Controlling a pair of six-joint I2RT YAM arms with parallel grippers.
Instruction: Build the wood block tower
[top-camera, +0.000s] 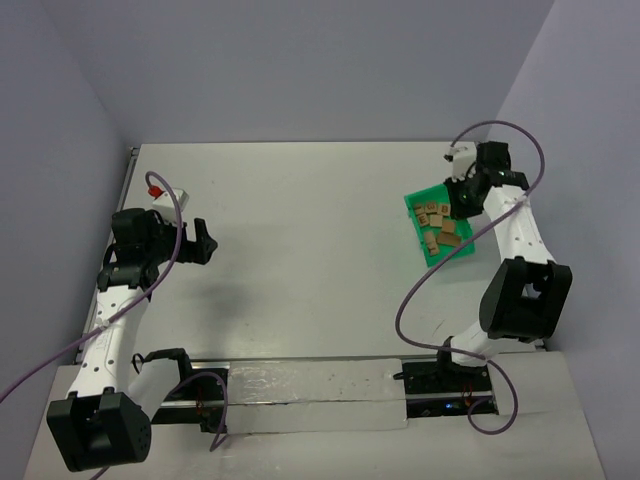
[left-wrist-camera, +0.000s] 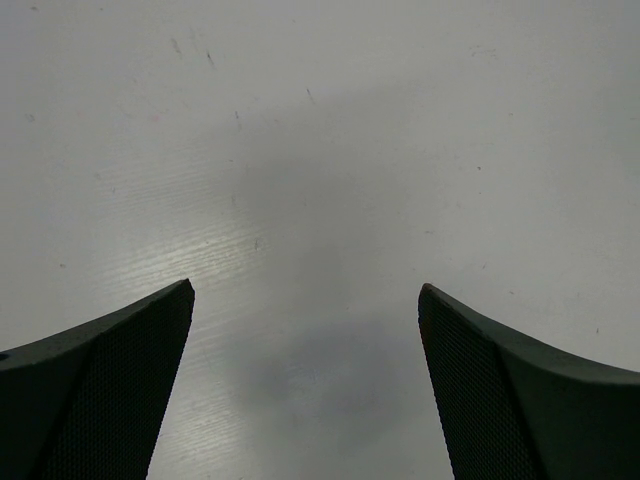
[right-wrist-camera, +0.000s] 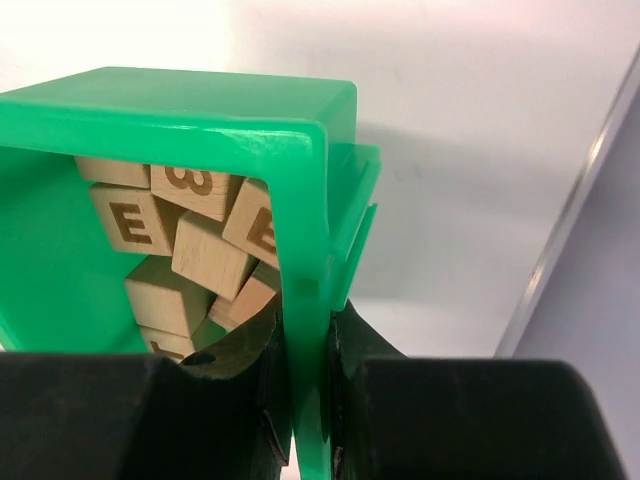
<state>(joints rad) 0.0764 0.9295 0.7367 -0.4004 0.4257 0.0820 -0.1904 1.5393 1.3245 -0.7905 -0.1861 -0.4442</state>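
Observation:
Several light-brown wooden blocks (top-camera: 438, 226) (right-wrist-camera: 195, 255), some printed with letters, lie loose inside a green plastic bin (top-camera: 415, 203) at the right of the table. My right gripper (top-camera: 462, 196) (right-wrist-camera: 309, 350) is shut on the bin's wall (right-wrist-camera: 305, 300), one finger inside among the blocks and one outside. My left gripper (top-camera: 207, 243) (left-wrist-camera: 305, 300) hovers open over bare table at the left, nothing between its fingers (left-wrist-camera: 130, 340). No stacked tower shows in any view.
A small white mount with a red part (top-camera: 162, 190) sits on my left gripper. A metal rail (top-camera: 300, 382) runs along the near edge between the arm bases. Purple cables loop from both arms.

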